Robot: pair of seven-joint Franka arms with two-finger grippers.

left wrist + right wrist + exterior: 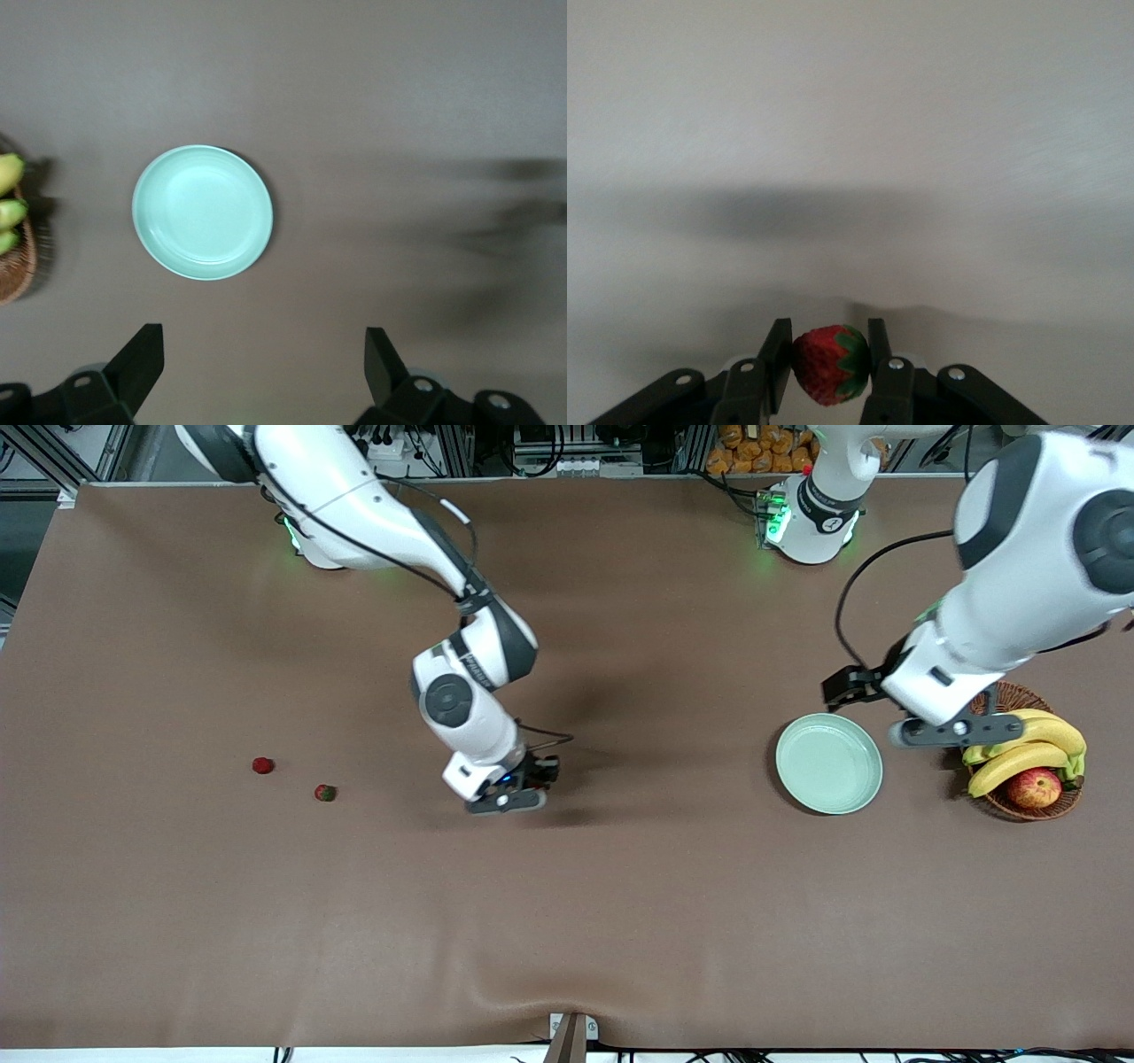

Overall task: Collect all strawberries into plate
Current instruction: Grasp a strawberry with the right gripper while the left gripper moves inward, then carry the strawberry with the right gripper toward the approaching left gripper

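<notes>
Strawberry [830, 364] w/ green cap sits clamped in right hand [829, 365], which hangs over bare worktop [620, 886] well toward right arm's end from plate [829, 763]. Two more strawberries [262, 765] [325, 793] lie on worktop even further from plate that way. Left hand [264, 365] hovers w/ fingers wide apart just beside plate, next to basket [1032, 802].

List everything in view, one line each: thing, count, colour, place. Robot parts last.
strawberries on the table: two, red; one and another with a green cap nearer the front camera, both at the right arm's end.
held strawberry: one, red with green cap, between the right gripper's fingers.
plate: one, pale mint green, holds nothing, beside the basket.
basket: one, brown wicker, at the left arm's end.
bananas: a bunch, yellow, in the basket.
apple: one, red-yellow, in the basket.
right gripper: shut on the strawberry, over mid-table.
left gripper: open, above the table by the plate.
</notes>
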